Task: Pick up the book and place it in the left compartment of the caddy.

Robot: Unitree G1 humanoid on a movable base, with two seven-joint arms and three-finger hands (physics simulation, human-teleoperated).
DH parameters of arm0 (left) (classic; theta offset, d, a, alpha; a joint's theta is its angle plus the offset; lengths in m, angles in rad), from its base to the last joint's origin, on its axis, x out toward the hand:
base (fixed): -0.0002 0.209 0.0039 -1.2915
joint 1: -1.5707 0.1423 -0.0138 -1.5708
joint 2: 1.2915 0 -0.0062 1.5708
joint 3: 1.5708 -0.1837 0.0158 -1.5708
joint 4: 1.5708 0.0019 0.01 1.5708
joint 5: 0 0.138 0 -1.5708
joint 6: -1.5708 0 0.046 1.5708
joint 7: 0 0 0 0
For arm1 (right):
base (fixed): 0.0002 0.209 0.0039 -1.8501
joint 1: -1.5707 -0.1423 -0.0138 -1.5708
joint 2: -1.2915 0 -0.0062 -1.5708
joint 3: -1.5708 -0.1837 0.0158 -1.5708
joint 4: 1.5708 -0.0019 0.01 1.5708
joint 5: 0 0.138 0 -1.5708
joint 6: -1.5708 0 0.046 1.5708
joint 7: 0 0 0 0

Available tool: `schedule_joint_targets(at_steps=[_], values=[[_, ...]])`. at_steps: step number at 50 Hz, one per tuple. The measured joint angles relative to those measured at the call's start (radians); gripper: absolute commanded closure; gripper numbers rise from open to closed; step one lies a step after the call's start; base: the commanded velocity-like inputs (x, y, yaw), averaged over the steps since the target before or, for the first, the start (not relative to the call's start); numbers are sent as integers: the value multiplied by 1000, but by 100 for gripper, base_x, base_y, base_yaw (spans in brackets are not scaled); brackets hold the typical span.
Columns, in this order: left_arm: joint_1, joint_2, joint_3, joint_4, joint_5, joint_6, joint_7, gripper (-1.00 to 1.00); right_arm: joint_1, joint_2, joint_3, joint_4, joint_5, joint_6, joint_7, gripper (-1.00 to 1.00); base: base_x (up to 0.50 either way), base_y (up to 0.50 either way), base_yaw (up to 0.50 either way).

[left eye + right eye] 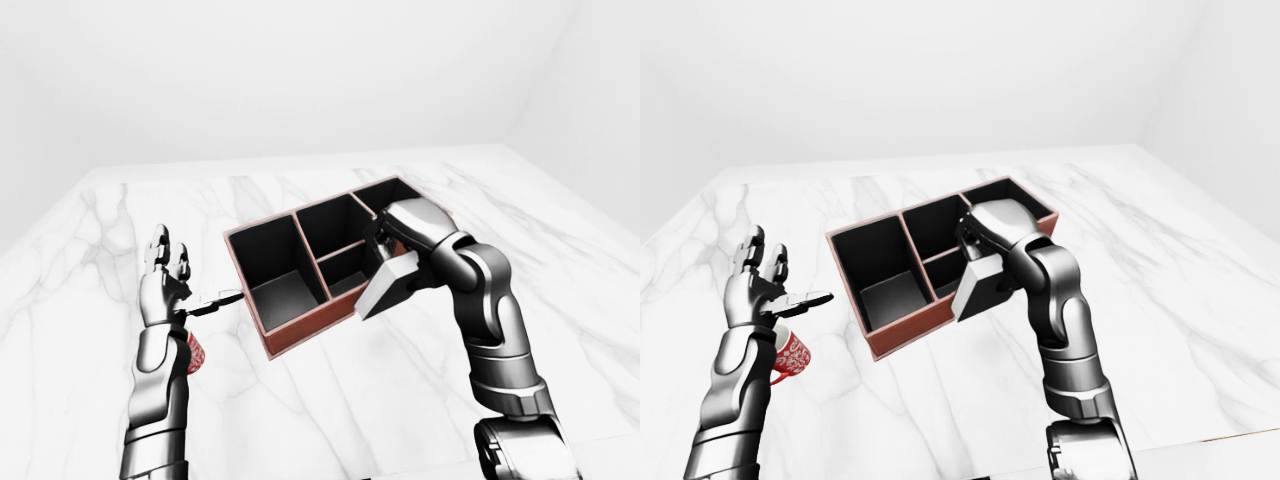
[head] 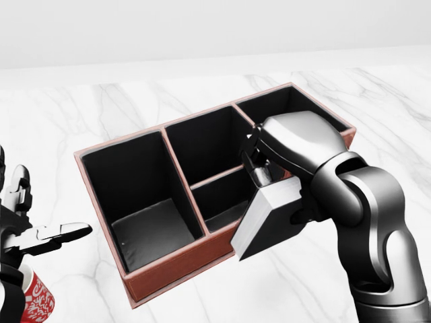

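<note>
Left-eye view: my right hand (image 1: 400, 262) was clamped on the book (image 1: 388, 285), which hung tilted over the caddy's (image 1: 300, 330) near wall, at the small middle compartments. My left hand (image 1: 165, 275) stood apart, fingers spread, holding nothing.

Head view: I judged the book stiff, light and smooth-covered, so liable to slip; the hold sat at its upper end. No title was legible. The left compartment (image 2: 145, 232) lay vacant.

Right-eye view: a red patterned mug (image 1: 790, 357) showed markings I could not read.
</note>
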Motion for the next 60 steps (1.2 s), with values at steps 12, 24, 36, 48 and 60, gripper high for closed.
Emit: schedule_joint_targets(at_steps=[12, 24, 36, 48, 60], values=[[3, 2, 5, -4, 0, 1, 1, -100, -100, 78, 59, 73, 17, 0, 0, 100, 0, 0, 0], [9, 0, 7, 0, -4, -5, -2, -100, -171, 151, 101, 121, 35, 0, 0, 100, 0, 0, 0], [13, 0, 10, 15, -9, -16, -5, -100, -195, 220, 143, 169, 42, 0, -3, 100, 0, 0, 0], [13, 1, 11, 38, -17, -30, -9, -100, -228, 275, 166, 245, 37, 0, -118, 100, 0, 0, 0], [10, 6, 15, 65, -26, -36, -13, -100, -271, 304, 178, 323, 16, 0, -248, 100, 0, 0, 0]])
